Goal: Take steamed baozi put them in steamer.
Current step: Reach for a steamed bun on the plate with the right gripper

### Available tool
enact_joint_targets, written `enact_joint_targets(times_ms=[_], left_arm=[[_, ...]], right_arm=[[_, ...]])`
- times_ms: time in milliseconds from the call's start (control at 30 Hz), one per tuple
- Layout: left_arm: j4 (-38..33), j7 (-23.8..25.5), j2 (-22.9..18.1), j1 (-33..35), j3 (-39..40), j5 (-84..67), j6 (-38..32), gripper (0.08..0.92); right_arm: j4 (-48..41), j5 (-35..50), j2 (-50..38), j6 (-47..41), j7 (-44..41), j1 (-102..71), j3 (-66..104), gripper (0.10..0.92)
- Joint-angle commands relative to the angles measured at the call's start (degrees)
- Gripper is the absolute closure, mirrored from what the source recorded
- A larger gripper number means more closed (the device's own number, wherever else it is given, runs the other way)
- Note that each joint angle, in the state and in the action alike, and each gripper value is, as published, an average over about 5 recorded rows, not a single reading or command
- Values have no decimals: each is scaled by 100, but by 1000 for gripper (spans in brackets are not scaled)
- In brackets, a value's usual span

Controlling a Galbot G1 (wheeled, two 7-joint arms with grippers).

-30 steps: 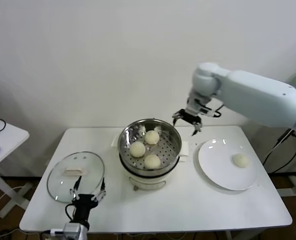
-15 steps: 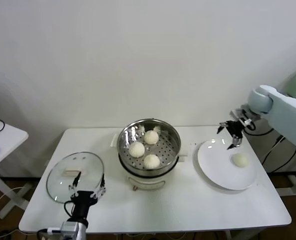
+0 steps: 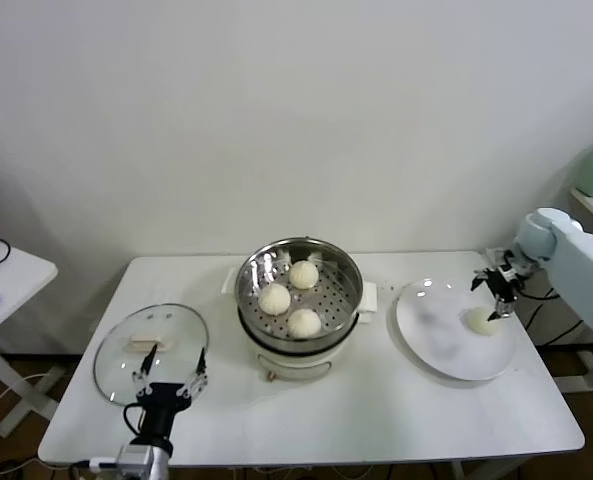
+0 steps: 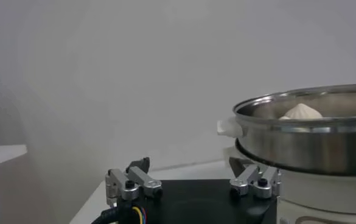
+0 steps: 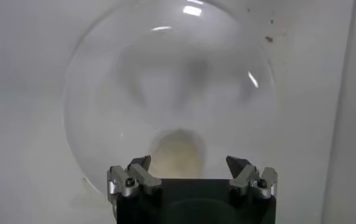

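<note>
From the head view, the right gripper point(image 3: 496, 291) hovers wide open and empty just above the last steamed baozi point(image 3: 481, 320) on the white plate point(image 3: 436, 340), poised to pick it; three buns already sit in the steamer point(image 3: 298, 290), well off to its side on the white table point(image 3: 396, 410) before a bare wall. In the left wrist view the left gripper point(image 4: 193, 182) waits open and empty near the pot. In the right wrist view the bun lies just ahead, between the spread jaws.

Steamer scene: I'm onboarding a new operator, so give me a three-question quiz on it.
1. How many baozi lie in the steamer?
2. True or false: the right gripper is shut on the last baozi.
3. Where does the glass lid lie? A) on the steamer B) on the table, near the left gripper C) on the plate

Key: 1) three; 2) false, it is open above the bun; 3) B
</note>
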Motion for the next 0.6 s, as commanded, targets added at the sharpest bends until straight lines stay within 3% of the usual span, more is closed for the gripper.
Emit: enact_joint_targets(times_ms=[33,600], left_arm=[[32,11,19,-8,-17,-10,11,177],[111,62,-4,28,-20,-115,-100,177]], right_arm=[[-1070,-558,448,39,53,-460,727,203],[-1371,-660,625,44,173,-449,863,203]])
